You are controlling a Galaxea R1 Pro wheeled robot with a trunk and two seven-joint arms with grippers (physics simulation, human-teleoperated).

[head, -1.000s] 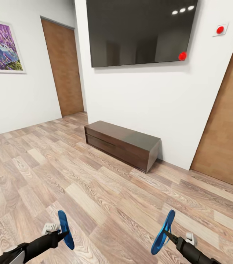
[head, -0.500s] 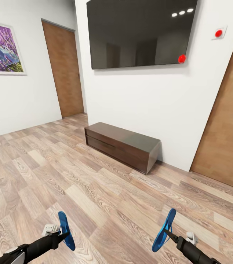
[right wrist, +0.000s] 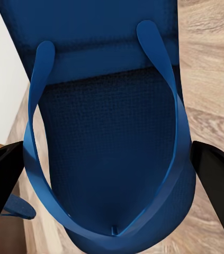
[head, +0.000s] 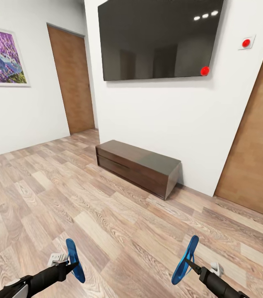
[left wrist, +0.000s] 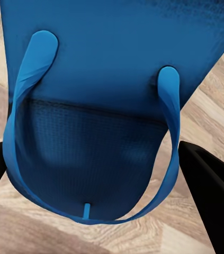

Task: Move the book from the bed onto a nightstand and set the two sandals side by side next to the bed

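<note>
Head view: left gripper point(head: 71, 265) at lower left of frame, jaws shut on a blue sandal point(head: 75, 260) w/ its long axis near upright, tilted a bit so its top end leans toward upper left, lower end toward bottom right; seen nearly edge-on. Right gripper point(head: 188, 263) at lower right, jaws clamped on the 2nd sandal point(head: 185, 260), also near upright, top leaning toward upper right, strap side facing frame right. Both sandals are in the air above the wood-plank floor point(head: 119, 223), well apart from each other. Left wrist view: sole point(left wrist: 112, 69) spans most of the frame, Y-strap point(left wrist: 167, 127) loops toward frame bottom, dark fingers point(left wrist: 209, 206) at both lower edges either side of it. Right wrist view: same layout, sole point(right wrist: 109, 159) w/ strap point(right wrist: 35, 143) meeting at bottom centre, fingers point(right wrist: 217, 196) flanking. Mid-frame in head view: long low dark bench point(head: 137, 167) against white wall, big dark TV point(head: 158, 37) above it, brown doors point(head: 71, 78) at upper left and far right, purple picture point(head: 3, 56) at left edge.
</note>
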